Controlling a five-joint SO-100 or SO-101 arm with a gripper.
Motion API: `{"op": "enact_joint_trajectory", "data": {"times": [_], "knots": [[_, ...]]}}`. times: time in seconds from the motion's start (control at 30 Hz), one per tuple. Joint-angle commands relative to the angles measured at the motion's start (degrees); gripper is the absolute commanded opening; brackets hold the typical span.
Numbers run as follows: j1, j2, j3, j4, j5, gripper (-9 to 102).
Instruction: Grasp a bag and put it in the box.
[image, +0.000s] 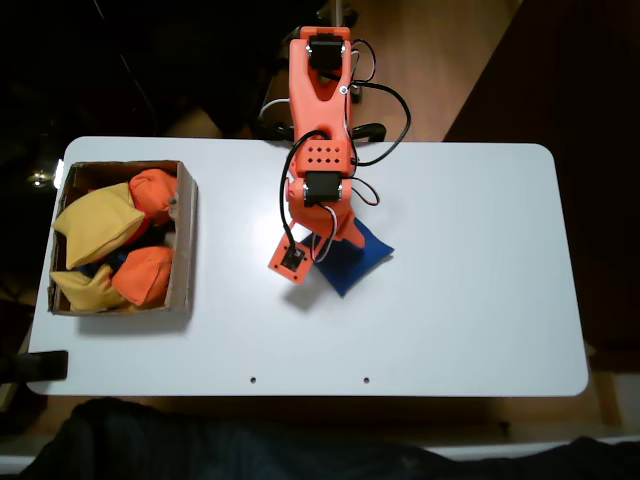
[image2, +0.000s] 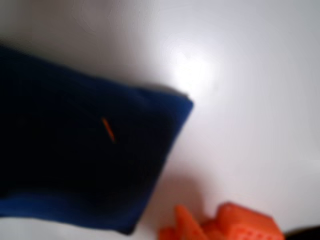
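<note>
Bag (image: 358, 259) lies on the table (image: 480, 300) at centre frame in the fixed view, partly under the gripper (image: 318, 250) — jaw state can't be told — box (image: 185, 240) well apart at left, bag filling left of wrist view.

One blue bag (image: 358, 258), one box (image: 186, 240)

A blurred royal-blue fabric beanbag (image2: 85, 165) lies on the glossy white table (image2: 250, 100), filling the left half. Orange plastic gripper parts (image2: 220, 226) jut in at the bottom edge, just beside the beanbag's corner.
</note>
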Motion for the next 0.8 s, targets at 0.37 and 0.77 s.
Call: {"op": "enact_joint_trajectory", "data": {"times": [0.37,0.77], "knots": [[1.3,0.2,1.9,-3.2,-3.5,77],[1.5,-2.0,4.0,-6.7,-4.7,78]]}}
